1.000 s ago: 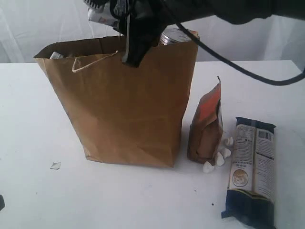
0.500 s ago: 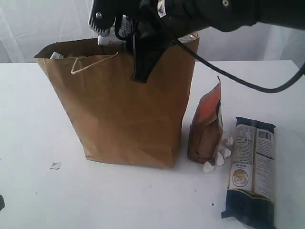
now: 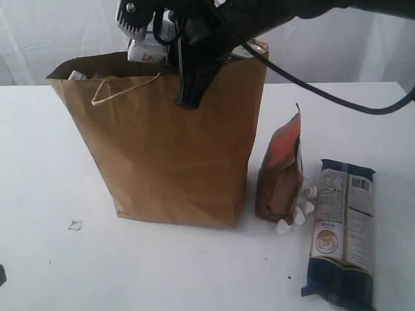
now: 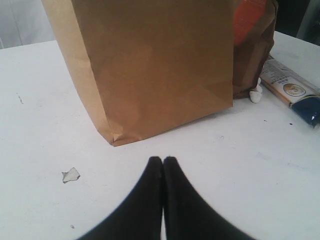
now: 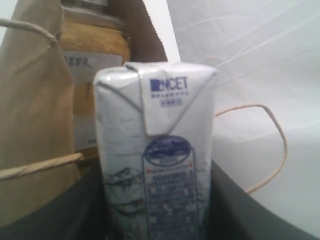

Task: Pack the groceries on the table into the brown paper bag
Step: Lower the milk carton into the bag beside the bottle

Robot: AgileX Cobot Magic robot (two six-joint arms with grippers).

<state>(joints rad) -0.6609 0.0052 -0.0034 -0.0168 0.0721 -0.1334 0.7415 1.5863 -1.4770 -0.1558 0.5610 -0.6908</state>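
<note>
Packet point(image 5: 157, 150): upright, gripped on both sides by right hand point(image 3: 159, 32), at open top of bag point(image 3: 168, 142), partly above rim. Jar point(image 5: 95, 50) of yellow grain inside bag, close by packet. Bag upright mid-bench point(image 3: 52, 162). Pouch point(image 3: 282, 172) upright just right of bag, white lumps point(image 3: 298, 214) at its foot. Pasta pack point(image 3: 340, 236) flat, further right. Left hand point(image 4: 163, 162): closed, empty, well above bench, near side of bag, apart from it.

Matt creased kraft paper bag point(image 3: 168, 149), glossy white-blue packet point(image 5: 157, 150), smooth white tabletop point(image 3: 52, 272)
</note>
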